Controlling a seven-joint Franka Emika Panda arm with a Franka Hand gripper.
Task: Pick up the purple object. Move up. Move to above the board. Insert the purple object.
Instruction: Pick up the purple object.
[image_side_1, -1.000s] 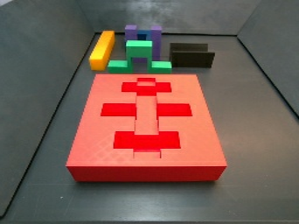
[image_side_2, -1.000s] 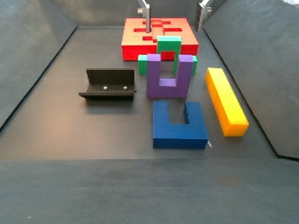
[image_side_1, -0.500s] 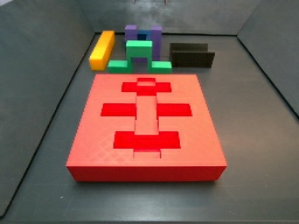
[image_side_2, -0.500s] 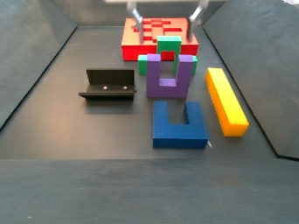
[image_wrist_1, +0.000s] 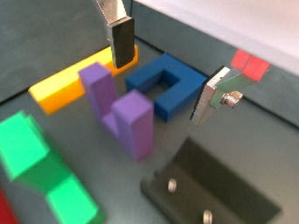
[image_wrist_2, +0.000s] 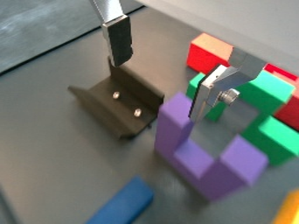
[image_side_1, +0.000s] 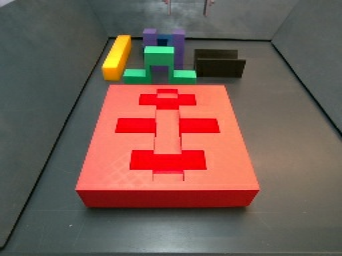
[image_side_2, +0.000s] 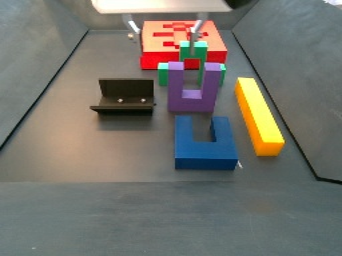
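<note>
The purple object (image_side_2: 195, 90) is a U-shaped block standing prongs up on the floor, between the green U-shaped block (image_side_2: 194, 55) and the blue block (image_side_2: 205, 143). In a side view it (image_side_1: 155, 37) shows just behind the green block (image_side_1: 166, 58). The red board (image_side_1: 167, 140) with bright cross cut-outs lies flat beyond them. My gripper (image_side_2: 166, 27) hangs high, open and empty, and only its fingertips show in a side view (image_side_1: 193, 6). In both wrist views the purple prongs (image_wrist_1: 128, 114) (image_wrist_2: 205, 149) lie below and to one side of the gap between my fingers.
A yellow bar (image_side_2: 258, 115) lies beside the purple and blue blocks. The dark fixture (image_side_2: 123, 97) stands on the other side of them, also seen in a wrist view (image_wrist_2: 117, 107). Grey walls enclose the floor.
My gripper has moved down and sideways, toward the dark fixture's side, staying open. No block has moved.
</note>
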